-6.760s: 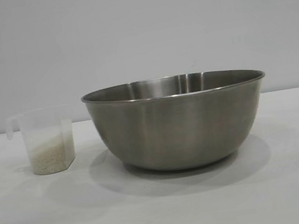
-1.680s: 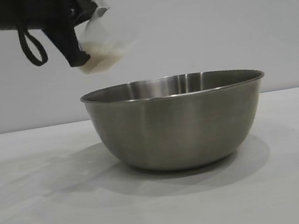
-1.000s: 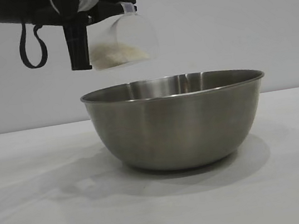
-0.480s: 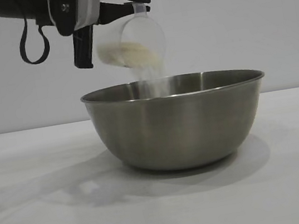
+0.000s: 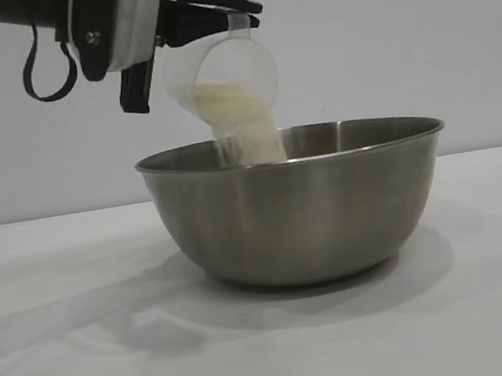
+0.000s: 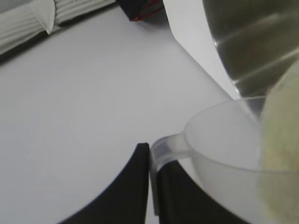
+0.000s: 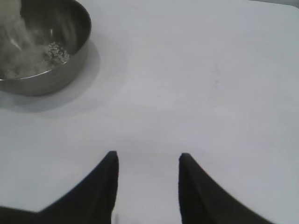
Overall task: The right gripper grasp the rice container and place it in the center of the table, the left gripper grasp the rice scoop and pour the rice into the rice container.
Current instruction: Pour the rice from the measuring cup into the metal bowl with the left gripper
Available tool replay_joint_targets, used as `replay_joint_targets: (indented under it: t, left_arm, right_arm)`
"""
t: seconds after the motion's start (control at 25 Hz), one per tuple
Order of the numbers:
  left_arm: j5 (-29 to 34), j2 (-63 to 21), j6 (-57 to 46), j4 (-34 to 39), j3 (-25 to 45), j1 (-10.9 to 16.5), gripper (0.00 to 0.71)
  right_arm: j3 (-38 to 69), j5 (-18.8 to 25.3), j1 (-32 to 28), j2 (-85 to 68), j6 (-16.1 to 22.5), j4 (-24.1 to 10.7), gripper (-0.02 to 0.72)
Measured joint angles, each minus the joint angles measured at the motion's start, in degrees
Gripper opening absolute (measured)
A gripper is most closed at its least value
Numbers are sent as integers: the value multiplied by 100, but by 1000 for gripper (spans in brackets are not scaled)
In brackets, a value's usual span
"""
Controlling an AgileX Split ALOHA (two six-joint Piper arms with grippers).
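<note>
The left tool [image 5: 239, 15] is pinching the handle of the small translucent plastic rice scoop [image 5: 225, 74], tilting it above the large round stainless-steel rice container [image 5: 298, 205] at its 10 o'clock rim. Pale white rice [image 5: 243, 123] is streaming into it. The container is sitting mid-way across the plain white desk [image 5: 70, 366]. The right tool [image 7: 147, 172] is hovering over bare desk, fingers spread, well apart from the container.

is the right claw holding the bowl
No, the right claw hangs open over bare table, well apart from the bowl.
</note>
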Motion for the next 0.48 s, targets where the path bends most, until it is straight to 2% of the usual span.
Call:
replay_joint_targets:
  t: [0.48]
  left_arm:
    - [157, -29, 203, 24, -9, -155, 0]
  right_arm:
    - [0, 0, 0, 0, 0, 0, 295]
